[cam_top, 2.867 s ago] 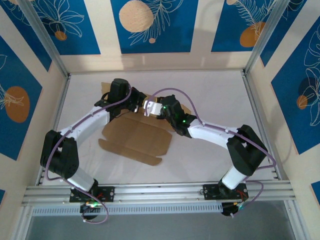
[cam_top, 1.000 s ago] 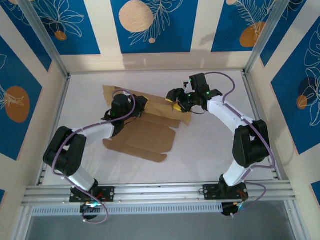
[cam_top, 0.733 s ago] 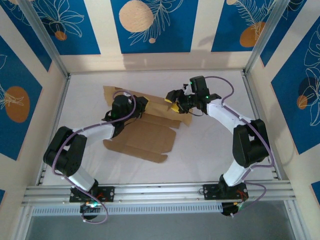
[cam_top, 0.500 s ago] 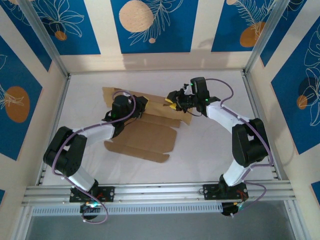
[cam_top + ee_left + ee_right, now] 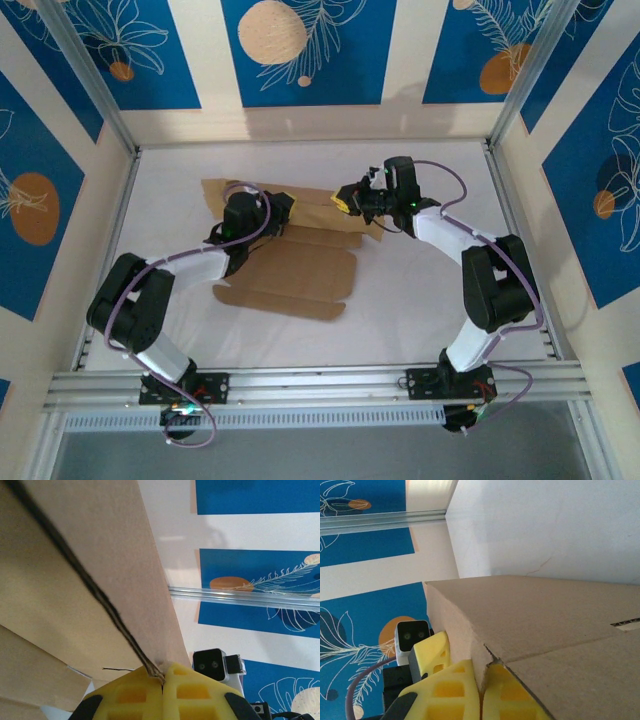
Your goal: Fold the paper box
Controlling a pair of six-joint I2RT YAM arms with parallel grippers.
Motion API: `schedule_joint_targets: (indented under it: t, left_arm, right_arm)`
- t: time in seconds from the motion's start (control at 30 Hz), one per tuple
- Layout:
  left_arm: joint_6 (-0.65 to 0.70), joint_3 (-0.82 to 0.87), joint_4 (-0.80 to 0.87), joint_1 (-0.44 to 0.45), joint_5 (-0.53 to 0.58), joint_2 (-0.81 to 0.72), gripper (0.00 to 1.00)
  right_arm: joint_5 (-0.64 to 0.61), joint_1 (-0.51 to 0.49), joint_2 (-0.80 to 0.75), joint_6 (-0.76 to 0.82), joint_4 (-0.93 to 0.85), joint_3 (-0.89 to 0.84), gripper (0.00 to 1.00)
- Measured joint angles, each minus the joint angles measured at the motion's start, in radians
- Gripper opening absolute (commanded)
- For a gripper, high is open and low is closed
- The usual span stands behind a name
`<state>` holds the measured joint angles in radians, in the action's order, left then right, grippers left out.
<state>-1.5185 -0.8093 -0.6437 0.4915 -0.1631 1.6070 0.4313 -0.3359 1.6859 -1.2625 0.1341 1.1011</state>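
Note:
The paper box (image 5: 290, 275) is a flat brown cardboard sheet with flaps, lying left of the table's middle. Its far panel is lifted off the table between both grippers. My left gripper (image 5: 283, 208) is shut on that panel's left part. In the left wrist view the yellow fingers (image 5: 130, 695) pinch the cardboard edge (image 5: 115, 615) at the left gripper (image 5: 163, 680). My right gripper (image 5: 345, 200) is shut on the panel's right end. In the right wrist view the right gripper (image 5: 481, 685) clamps the cardboard's (image 5: 560, 620) corner edge.
The white table (image 5: 430, 290) is fenced by an aluminium frame (image 5: 320, 385) along the near edge and posts at the far corners. Blue patterned walls stand close behind. Bare table lies to the right of and in front of the sheet.
My right gripper has moved a little right onto the raised panel's right end and shut on it. The sheet's near part has shifted slightly right. The left gripper has kept its grip.

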Motion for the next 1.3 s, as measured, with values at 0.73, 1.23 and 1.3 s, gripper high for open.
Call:
schedule_joint_targets:
  t: [0.73, 1.23, 1.3]
  left_arm:
    - [0.008, -0.002, 0.040, 0.030, 0.077, -0.018, 0.00]
    - [0.035, 0.051, -0.038, 0.121, 0.225, -0.040, 0.00]
    - [0.046, 0.067, -0.049, 0.128, 0.249, -0.048, 0.00]
  right_arm:
    - [-0.333, -0.010, -0.411, 0.447, -0.374, -0.188, 0.15]
    - [-0.433, -0.016, -0.043, 0.627, -0.557, -0.016, 0.41]
    - [-0.447, -0.006, -0.010, 0.642, -0.563, 0.020, 0.44]
